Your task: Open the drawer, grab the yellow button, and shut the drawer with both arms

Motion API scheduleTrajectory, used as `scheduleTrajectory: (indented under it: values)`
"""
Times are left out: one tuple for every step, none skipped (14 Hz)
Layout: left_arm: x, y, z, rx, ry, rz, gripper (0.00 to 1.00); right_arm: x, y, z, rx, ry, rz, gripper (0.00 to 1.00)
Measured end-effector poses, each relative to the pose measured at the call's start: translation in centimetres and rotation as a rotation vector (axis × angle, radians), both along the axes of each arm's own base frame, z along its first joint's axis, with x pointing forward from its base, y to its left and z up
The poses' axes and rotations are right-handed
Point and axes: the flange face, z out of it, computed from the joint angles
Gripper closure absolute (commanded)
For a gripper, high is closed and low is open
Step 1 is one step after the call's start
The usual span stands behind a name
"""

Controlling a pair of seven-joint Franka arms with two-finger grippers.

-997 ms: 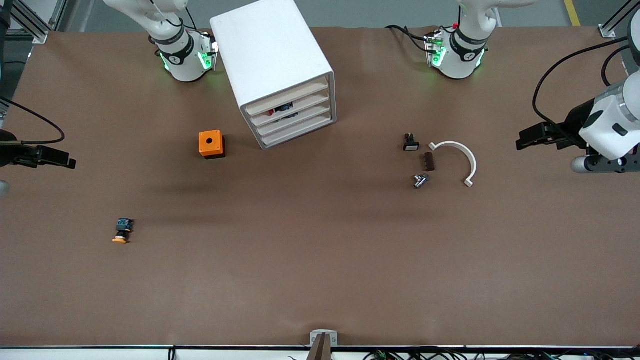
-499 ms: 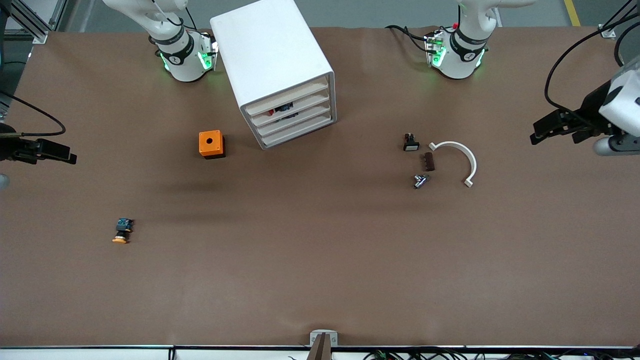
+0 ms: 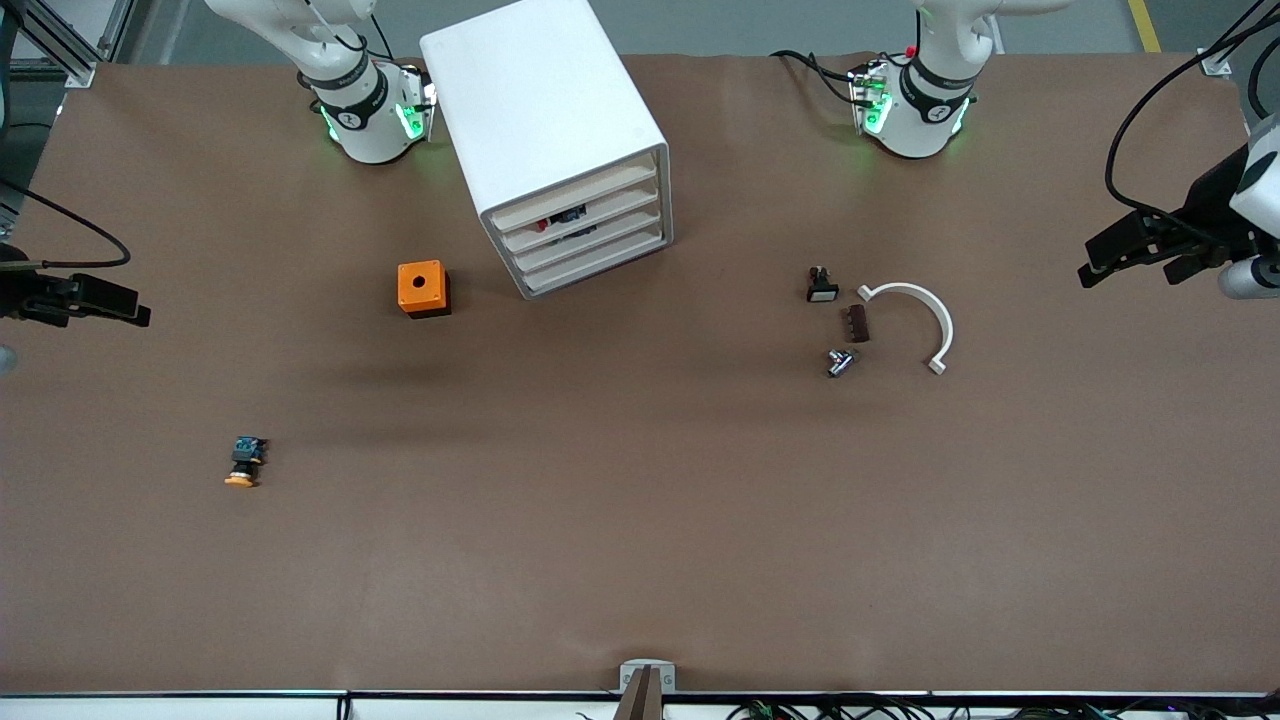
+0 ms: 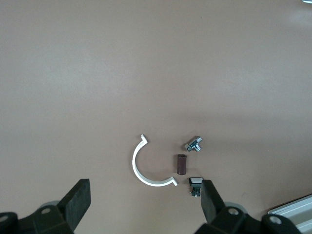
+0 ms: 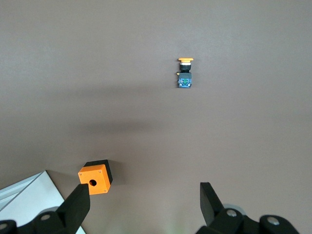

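Observation:
The white cabinet (image 3: 545, 110) stands between the two arm bases, and its top drawer (image 3: 572, 194) is shut flush like the three below. The button (image 3: 243, 462), orange cap, black body, blue block, lies on its side on the table toward the right arm's end; the right wrist view shows it too (image 5: 185, 73). My right gripper (image 3: 135, 305) hangs open and empty over that end's edge, well apart from the button (image 5: 145, 200). Over the other end of the table my left gripper (image 3: 1095, 262) is open and empty as well (image 4: 145, 200).
An orange cube with a round hole (image 3: 423, 288) sits beside the cabinet. Toward the left arm's end lie a black switch with white cap (image 3: 821, 287), a brown block (image 3: 857, 323), a metal part (image 3: 840, 361) and a white arc (image 3: 915, 320).
The left gripper has drawn back toward its end of the table, away from the small parts. The right gripper has shifted slightly. Nothing on the table has moved.

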Motion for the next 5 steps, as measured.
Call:
scheduleTrajectory:
  values:
    - [0.0, -0.1, 0.0, 0.0, -0.001, -0.001, 0.0, 0.0, 0.0, 0.0, 0.0, -0.001, -0.001, 0.0]
    - [0.0, -0.1, 0.1, 0.0, -0.003, -0.002, 0.0, 0.0, -0.1, 0.2, -0.001, -0.005, -0.001, 0.0]
    - [0.0, -0.2, 0.2, 0.0, -0.006, -0.003, 0.0, 0.1, 0.0, 0.7, -0.002, -0.015, -0.001, 0.0]
    - [0.0, -0.1, 0.3, 0.0, -0.008, -0.003, 0.0, 0.1, 0.0, 1.2, -0.003, -0.026, -0.001, 0.0]
    - [0.0, -0.1, 0.3, 0.0, -0.008, -0.002, 0.0, 0.1, 0.0, 1.6, -0.004, -0.033, -0.001, 0.0]
